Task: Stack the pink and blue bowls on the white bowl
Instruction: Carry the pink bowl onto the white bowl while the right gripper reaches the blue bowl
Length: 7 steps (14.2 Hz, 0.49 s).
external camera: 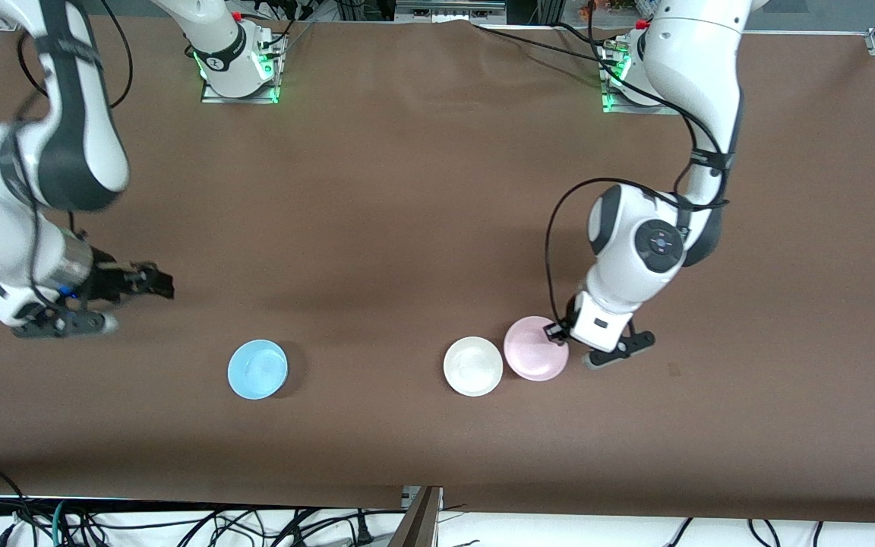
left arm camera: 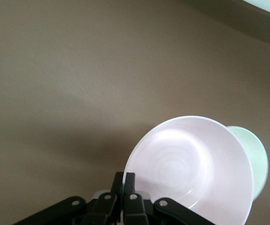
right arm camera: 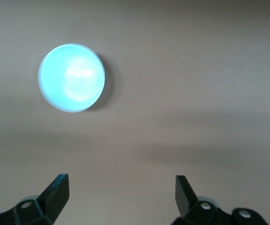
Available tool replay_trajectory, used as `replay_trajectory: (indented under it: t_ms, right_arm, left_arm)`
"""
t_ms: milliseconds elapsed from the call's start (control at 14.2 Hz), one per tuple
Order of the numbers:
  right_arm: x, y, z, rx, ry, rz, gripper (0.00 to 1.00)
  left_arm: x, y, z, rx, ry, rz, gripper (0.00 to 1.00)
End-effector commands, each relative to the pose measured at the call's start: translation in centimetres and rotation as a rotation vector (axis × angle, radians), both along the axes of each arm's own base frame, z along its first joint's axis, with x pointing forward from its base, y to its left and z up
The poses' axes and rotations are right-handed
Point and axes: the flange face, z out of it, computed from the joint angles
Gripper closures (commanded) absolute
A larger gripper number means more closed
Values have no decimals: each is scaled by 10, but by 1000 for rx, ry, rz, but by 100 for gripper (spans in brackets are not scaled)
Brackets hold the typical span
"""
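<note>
My left gripper point(external camera: 560, 331) is shut on the rim of the pink bowl point(external camera: 535, 348) and holds it tilted beside the white bowl point(external camera: 472, 365). In the left wrist view the pink bowl point(left arm camera: 193, 168) is pinched at its edge between my left gripper's point(left arm camera: 124, 179) fingers, and the white bowl point(left arm camera: 257, 150) shows past it. The blue bowl point(external camera: 257, 368) sits on the table toward the right arm's end. My right gripper point(external camera: 156, 282) is open and empty above the table. In the right wrist view the blue bowl point(right arm camera: 72, 78) lies ahead of my open right gripper point(right arm camera: 120, 187).
The brown table cloth point(external camera: 407, 190) covers the whole table. The table's front edge with loose cables point(external camera: 179, 524) runs along the side nearest the front camera. The arm bases point(external camera: 236, 68) stand at the table's back edge.
</note>
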Motion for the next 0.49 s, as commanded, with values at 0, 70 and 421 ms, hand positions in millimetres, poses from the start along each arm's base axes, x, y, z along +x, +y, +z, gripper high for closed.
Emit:
replay_trajectory:
  t_ms: [0, 70, 421]
  right_arm:
    - [22, 10, -66, 2, -38, 5, 0]
    - [27, 13, -89, -1, -54, -2, 0]
    - [37, 57, -165, 0, -148, -12, 1]
  left_arm:
    - [0, -32, 4, -12, -9, 76, 100]
    - [-1, -48, 1, -17, -10, 91, 100]
    - [6, -87, -27, -23, -25, 168, 100]
